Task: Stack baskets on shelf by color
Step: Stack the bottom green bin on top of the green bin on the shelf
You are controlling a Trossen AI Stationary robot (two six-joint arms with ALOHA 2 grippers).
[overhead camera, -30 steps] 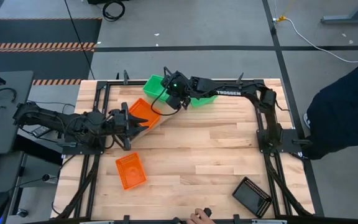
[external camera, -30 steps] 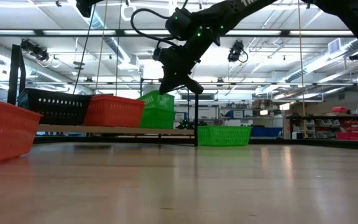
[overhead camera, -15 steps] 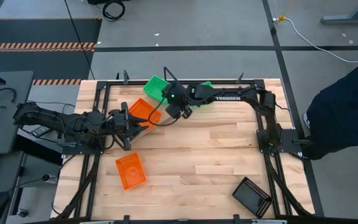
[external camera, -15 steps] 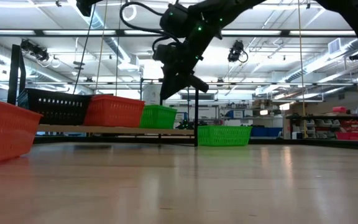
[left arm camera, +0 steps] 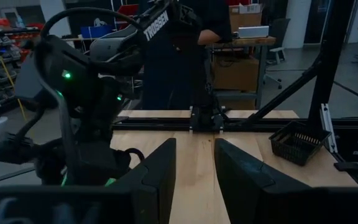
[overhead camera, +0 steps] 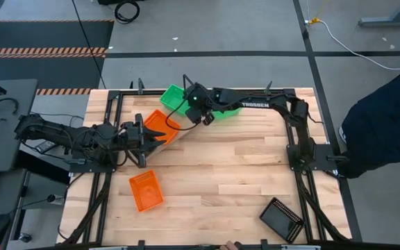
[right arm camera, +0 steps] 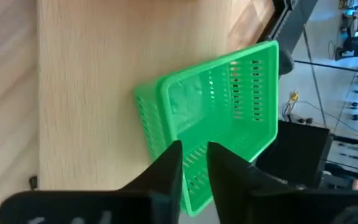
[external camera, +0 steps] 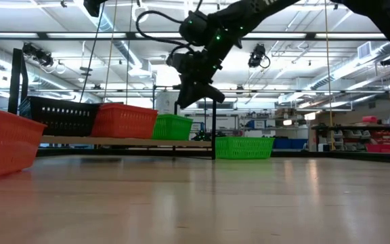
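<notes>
The shelf carries a black basket, an orange basket and a green basket, each resting on its bottom in one row. My right gripper hangs above the green basket, slanting down, slightly open, with nothing between its fingers. From the high view it stands just right of that basket. My left gripper waits open and level at the table's left, by the orange basket.
A second green basket sits on the table under the right arm. A loose orange basket lies near left and a black one near right. A person stands past the right edge. The middle of the table is bare wood.
The green basket was raised and tilted at my right gripper. It has come down and now sits level on the shelf beside the orange basket. The gripper has let go of it, rolled about its own axis, and stays above it, clear of its rim.
</notes>
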